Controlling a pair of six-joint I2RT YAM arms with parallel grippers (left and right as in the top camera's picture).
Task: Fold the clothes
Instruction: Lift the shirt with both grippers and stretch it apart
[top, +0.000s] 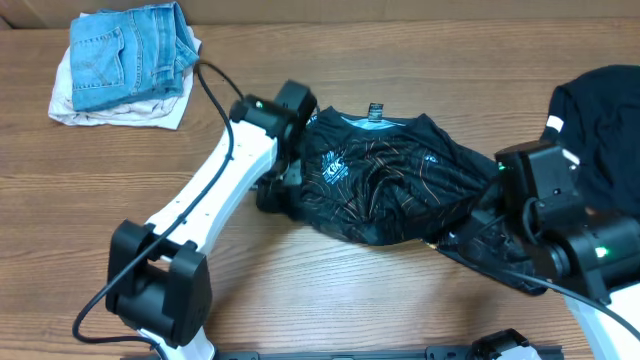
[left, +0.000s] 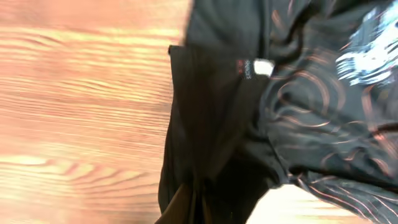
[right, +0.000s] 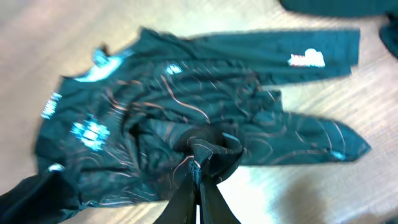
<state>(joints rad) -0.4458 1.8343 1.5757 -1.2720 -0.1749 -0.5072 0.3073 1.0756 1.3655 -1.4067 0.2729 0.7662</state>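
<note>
Surfaces: cloth on a smooth, matt wood-grain table (top: 420, 60).
The jersey (top: 385, 190) was thin black fabric with a faint sheen; the jeans (top: 130, 50) at 10 o'clock were coarse faded denim.

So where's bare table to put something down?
Bare wood lies left of the left arm below the folded jeans, along the far edge above the jersey, and in front of it. Crowded around the right arm and black garment.
</note>
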